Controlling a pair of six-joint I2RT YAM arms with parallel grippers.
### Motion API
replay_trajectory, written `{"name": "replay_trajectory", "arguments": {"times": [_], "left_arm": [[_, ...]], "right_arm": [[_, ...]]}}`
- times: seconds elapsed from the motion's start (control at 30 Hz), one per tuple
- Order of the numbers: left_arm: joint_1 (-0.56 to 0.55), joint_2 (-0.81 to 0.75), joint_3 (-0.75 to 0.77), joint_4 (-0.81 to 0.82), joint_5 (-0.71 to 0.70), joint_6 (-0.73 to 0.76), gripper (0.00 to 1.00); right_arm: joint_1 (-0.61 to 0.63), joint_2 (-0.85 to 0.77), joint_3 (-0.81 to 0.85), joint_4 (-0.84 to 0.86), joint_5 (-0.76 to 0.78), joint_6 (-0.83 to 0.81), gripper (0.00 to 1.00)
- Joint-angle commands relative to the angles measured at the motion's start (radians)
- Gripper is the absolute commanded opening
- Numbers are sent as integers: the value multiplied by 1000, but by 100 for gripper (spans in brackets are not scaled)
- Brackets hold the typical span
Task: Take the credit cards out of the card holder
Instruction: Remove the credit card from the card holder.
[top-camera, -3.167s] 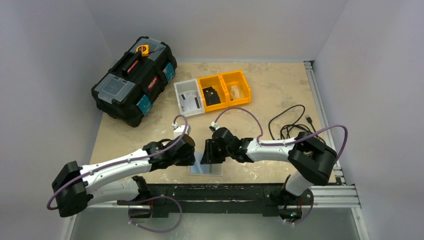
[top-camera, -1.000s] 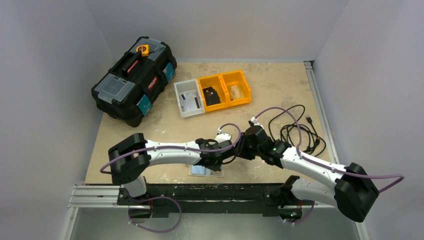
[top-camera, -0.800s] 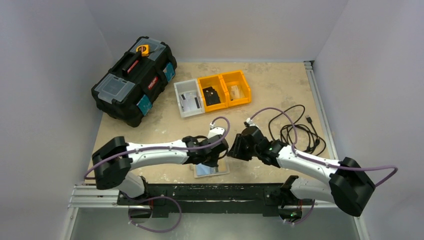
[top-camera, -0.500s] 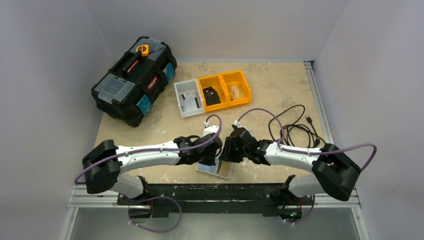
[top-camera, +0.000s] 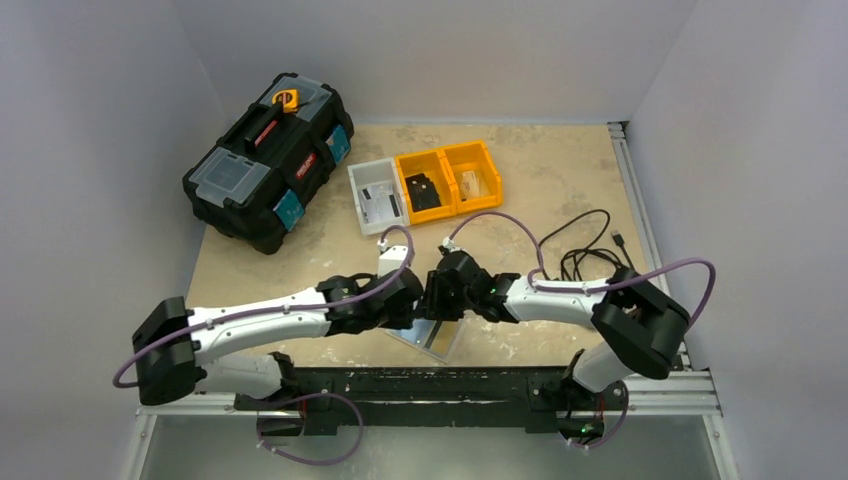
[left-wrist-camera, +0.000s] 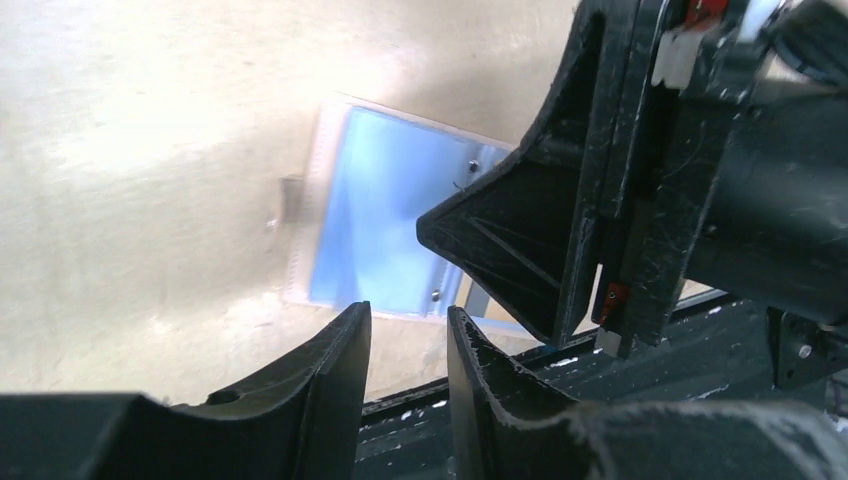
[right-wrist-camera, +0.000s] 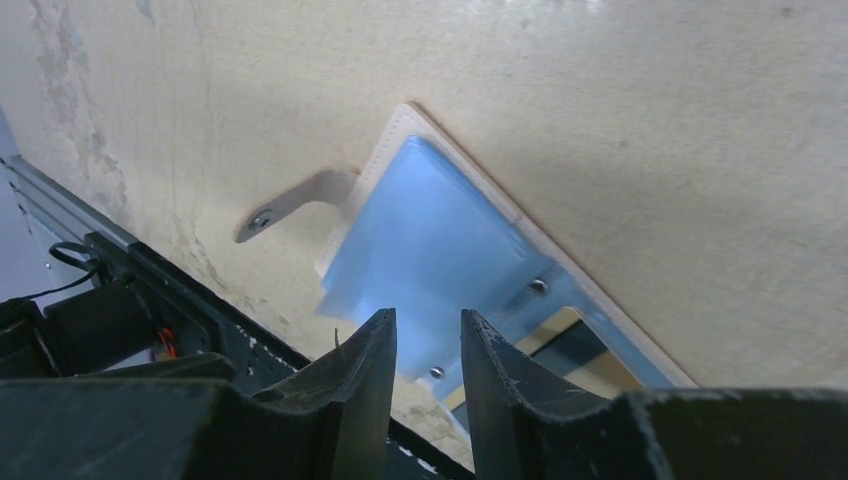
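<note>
The card holder (top-camera: 436, 340) is a bluish clear sleeve with a white border, lying tilted on the table by the front rail. The wrist views show the card holder (left-wrist-camera: 385, 225) (right-wrist-camera: 430, 235) flat below both sets of fingers. At its riveted end lies a beige and dark banded credit card (right-wrist-camera: 585, 345); I cannot tell how far it sits inside. My left gripper (left-wrist-camera: 408, 312) (top-camera: 408, 300) hovers over the holder, open, with nothing between its fingers. My right gripper (right-wrist-camera: 428, 316) (top-camera: 432, 297) hangs right next to it, facing it, also open and empty.
A black toolbox (top-camera: 268, 160) stands at the back left. A grey bin (top-camera: 377, 196) and two yellow bins (top-camera: 448, 178) with small items sit behind the arms. A black cable (top-camera: 590, 250) lies coiled at the right. The black front rail (top-camera: 440, 385) runs just below the holder.
Both arms swung left over the last second. The left gripper went from shut to open. The holder turned and now lies more tilted.
</note>
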Motion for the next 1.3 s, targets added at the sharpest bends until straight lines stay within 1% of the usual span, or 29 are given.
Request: {"name": "replay_trajectory", "arguments": {"times": [0.0,0.17,0.3,0.43,0.53,0.6,0.7,0.8,0.93,1.1,1.27], "left_arm": [[21,-107,-14,-144,-131,-60,34],[52,-183,-55,-169,-123,-62,34],[66,-210,-72,-170,-106,-70,34],[70,-212,-79,-151,-80,-74,33],[70,-210,-79,-126,-60,-68,32],[72,-211,-77,-107,-42,-60,31],[77,-206,-73,-62,-2,-39,30],[86,-175,-65,9,80,-2,30],[105,-80,-54,123,213,44,29],[153,34,-54,216,358,42,27],[186,121,-57,295,476,42,26]], "right_arm": [[30,45,75,45,-15,-3,30],[51,156,134,58,-39,-21,30],[82,253,211,19,-53,-57,30],[101,277,212,14,-64,-59,29],[97,220,188,9,-54,-49,29],[87,169,192,-51,-20,-51,29],[54,74,176,-94,6,-53,30],[9,-50,145,-158,52,-46,31],[-22,-184,63,-216,100,-25,32],[-24,-258,-47,-240,99,4,32],[-24,-271,-102,-232,107,22,32]]}}
